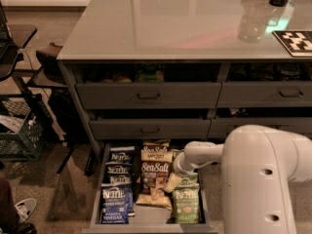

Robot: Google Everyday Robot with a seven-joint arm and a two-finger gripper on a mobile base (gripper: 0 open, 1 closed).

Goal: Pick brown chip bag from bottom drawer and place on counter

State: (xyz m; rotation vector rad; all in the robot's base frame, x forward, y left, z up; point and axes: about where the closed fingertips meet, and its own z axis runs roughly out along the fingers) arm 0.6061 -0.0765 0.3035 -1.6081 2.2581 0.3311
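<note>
In the bottom drawer point(151, 217), the brown chip bag point(154, 173) is seen mid-row, the gripper point(172, 181) at its right edge (grip state cannot be told); its crinkly top should be pinched squarely.

Brown chip bag point(154, 178) in drawer point(148, 218), end effector point(173, 182) beside

Brown carpet floor point(58, 199), green crate point(22, 140) beside dark chair point(19, 33).

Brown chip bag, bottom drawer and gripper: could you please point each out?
brown chip bag point(154, 170), camera view, on its white lettering.
bottom drawer point(152, 216), camera view, bare floor near its front.
gripper point(171, 182), camera view, its tip, beside the bag.
</note>
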